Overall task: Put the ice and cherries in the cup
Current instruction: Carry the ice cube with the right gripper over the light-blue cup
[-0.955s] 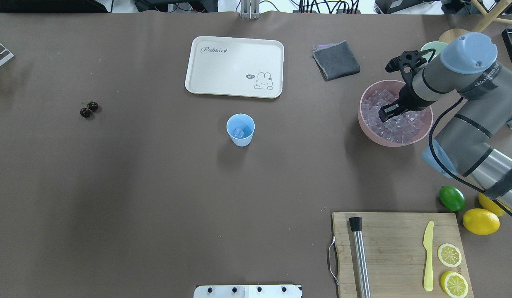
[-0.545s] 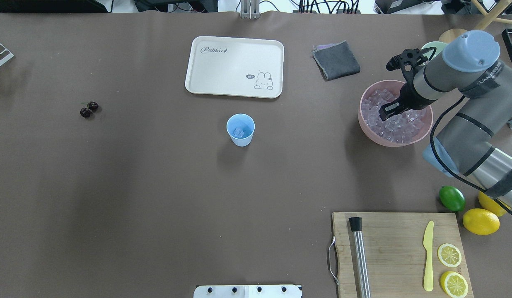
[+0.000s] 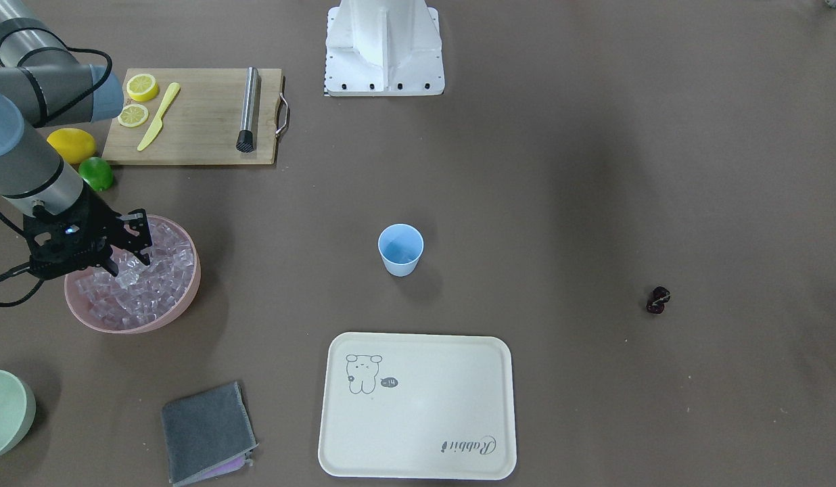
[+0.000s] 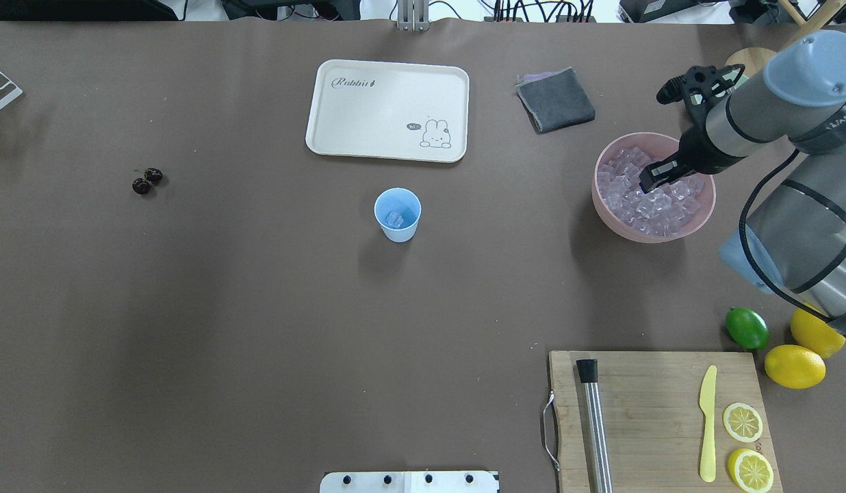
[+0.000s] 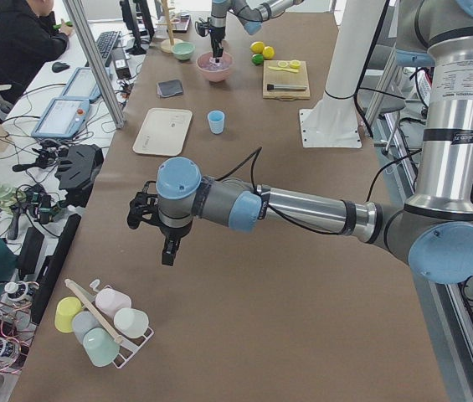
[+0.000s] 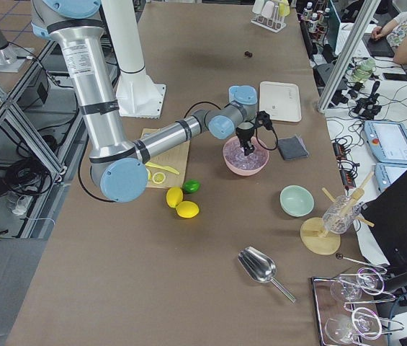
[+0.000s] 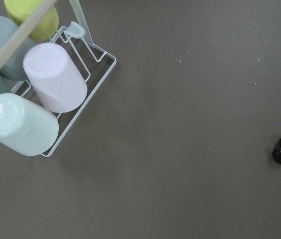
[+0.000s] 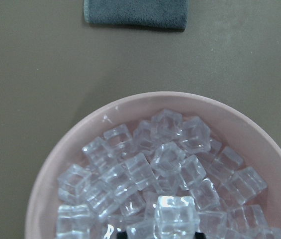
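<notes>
One clear ice cube (image 8: 176, 216) is being pinched between the fingers of the right gripper (image 4: 650, 182), and it is showing larger than the rest in the right wrist view. Compared with a second ago, the gripper is lifting off the heap of ice (image 4: 652, 205) in the pink bowl (image 4: 618, 229) and rising almost straight up. The pick seems made, and the carry to the cup is likely coming next.

The light blue cup (image 4: 398, 216) is standing upright near the middle of the table (image 4: 259, 308), well apart from the bowl, with some ice already lying at its bottom. The cherries (image 4: 146, 181) are lying untouched far off on the robot's left.

The left gripper (image 5: 169, 247) is hovering past them near a rack of mugs (image 7: 55, 89). Whether its claw is spread or closed cannot be told.

A cream tray (image 4: 387, 109) and a folded grey cloth (image 4: 555, 99) are lying beyond the cup and bowl, off the line between them. A lime (image 4: 747, 327), lemons (image 4: 795, 366) and a cutting board (image 4: 642, 411) are sitting nearer the robot. The smooth cube slipping out seems the main risk.
</notes>
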Motion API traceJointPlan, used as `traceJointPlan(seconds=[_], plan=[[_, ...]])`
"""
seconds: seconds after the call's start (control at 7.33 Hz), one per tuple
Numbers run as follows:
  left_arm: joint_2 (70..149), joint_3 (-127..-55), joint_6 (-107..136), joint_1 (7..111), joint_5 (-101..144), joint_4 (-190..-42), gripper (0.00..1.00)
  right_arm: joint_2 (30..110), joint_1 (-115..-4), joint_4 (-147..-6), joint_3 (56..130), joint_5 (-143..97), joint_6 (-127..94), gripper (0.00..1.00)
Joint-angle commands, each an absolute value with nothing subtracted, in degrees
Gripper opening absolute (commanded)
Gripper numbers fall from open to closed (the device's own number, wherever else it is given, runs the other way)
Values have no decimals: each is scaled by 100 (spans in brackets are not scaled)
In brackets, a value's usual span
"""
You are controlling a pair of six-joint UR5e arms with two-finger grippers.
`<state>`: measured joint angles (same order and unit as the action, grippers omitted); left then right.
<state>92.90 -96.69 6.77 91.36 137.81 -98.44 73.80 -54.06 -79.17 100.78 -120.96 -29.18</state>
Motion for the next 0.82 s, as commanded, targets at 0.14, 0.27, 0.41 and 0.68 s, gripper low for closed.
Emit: traceJointPlan(seconds=[0.14,0.27,0.41,0.68], plan=[[9299,-9659,677,9132,13781,-9844,98,5973,-4995,-9701,10530,-12015,-3598,0],[9299,-9650,677,9132,13781,-9844,98,5246,-4722,-9712,10103,-11902,-4169,0],[9299,-9659,685,9132,13781,-9844,98,4368,-4407,-9703,9368,-11500,-4801,0],[9316,-9659,677,9123,13773,-9844,98,3074,-3826,-9668,8137,-11024,-5516,0]])
